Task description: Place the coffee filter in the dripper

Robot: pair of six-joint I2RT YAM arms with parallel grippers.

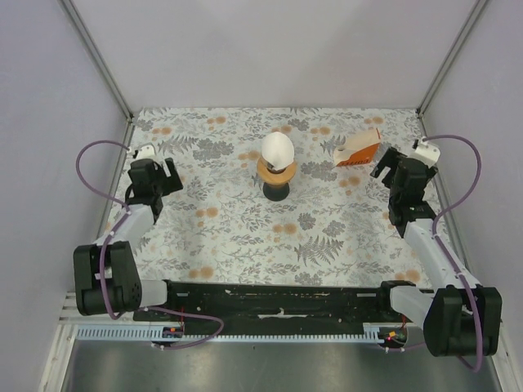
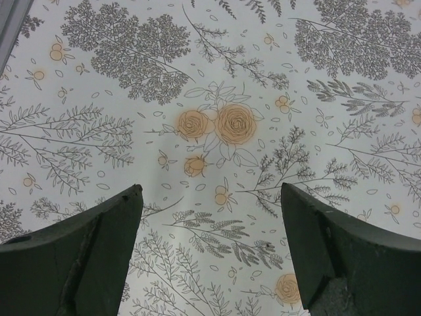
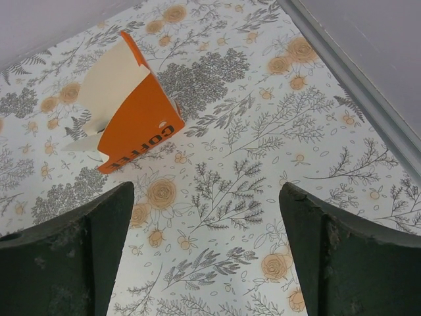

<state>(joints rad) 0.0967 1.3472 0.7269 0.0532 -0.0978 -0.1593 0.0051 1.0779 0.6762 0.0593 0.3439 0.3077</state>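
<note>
The white paper coffee filter (image 1: 277, 149) stands upright in the orange-brown dripper (image 1: 276, 169), which sits on a dark cup base (image 1: 276, 191) at the table's middle back. My left gripper (image 1: 161, 178) is open and empty at the left side, well away from the dripper; its wrist view (image 2: 209, 197) shows only floral tablecloth between the fingers. My right gripper (image 1: 386, 168) is open and empty at the right side (image 3: 205, 197), just in front of the orange-and-white box.
The orange-and-white filter box (image 1: 357, 148) lies at the back right, and shows in the right wrist view (image 3: 131, 108) with its open end up. Grey walls and metal frame posts (image 1: 98, 57) close in the floral tablecloth (image 1: 245, 237).
</note>
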